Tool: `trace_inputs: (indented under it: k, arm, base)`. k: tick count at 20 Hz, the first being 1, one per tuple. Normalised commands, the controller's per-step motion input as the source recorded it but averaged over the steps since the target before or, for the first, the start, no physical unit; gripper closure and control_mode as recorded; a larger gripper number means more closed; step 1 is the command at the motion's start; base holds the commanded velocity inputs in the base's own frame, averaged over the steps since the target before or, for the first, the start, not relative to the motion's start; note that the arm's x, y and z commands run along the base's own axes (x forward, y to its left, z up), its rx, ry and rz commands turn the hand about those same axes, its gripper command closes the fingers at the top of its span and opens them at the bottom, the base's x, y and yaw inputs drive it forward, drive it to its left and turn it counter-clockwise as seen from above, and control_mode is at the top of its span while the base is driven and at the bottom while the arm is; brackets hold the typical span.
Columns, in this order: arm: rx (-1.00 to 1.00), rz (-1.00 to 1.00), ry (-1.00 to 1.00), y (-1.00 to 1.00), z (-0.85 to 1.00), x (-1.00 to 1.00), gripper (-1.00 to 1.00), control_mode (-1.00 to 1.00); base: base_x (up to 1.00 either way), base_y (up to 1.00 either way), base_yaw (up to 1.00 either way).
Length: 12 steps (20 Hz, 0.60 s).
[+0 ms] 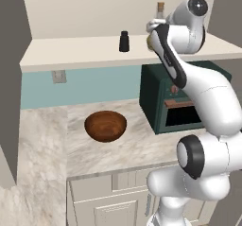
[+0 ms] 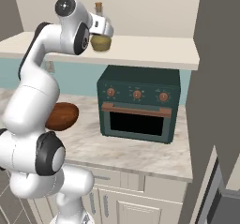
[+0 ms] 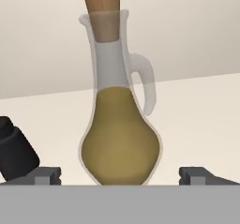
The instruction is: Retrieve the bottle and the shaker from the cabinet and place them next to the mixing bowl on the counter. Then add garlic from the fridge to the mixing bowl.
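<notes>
Looks like it's on the bottle-grab step: tool point(image 3: 120, 174) spread wide with the corked bottle point(image 3: 120, 143) sitting upright on the cabinet shelf point(image 1: 85, 50) right between its fingertips, so next it'd need to close and lift.

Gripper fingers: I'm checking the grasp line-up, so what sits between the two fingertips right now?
In the hand view, the bottle's bulbous base sits between the open gripper's fingertips.

Even, soft rendered light, faint shadows
</notes>
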Motion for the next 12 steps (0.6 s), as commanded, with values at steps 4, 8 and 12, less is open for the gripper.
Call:
trace_inputs:
  k: [4,8,12]
  arm:
    - [0.0,0.0,0.0,0.0,0.0,0.35,-1.0,-1.0]
    - [0.0,0.0,-0.05,0.0,-0.05,0.18,-1.0,-1.0]
    - [-0.02,0.03,-0.03,0.0,-0.02,0.01,-1.0,-1.0]
  base:
    - [0.0,0.0,0.0]
    - [0.0,0.0,0.0]
    - [0.0,0.0,0.0]
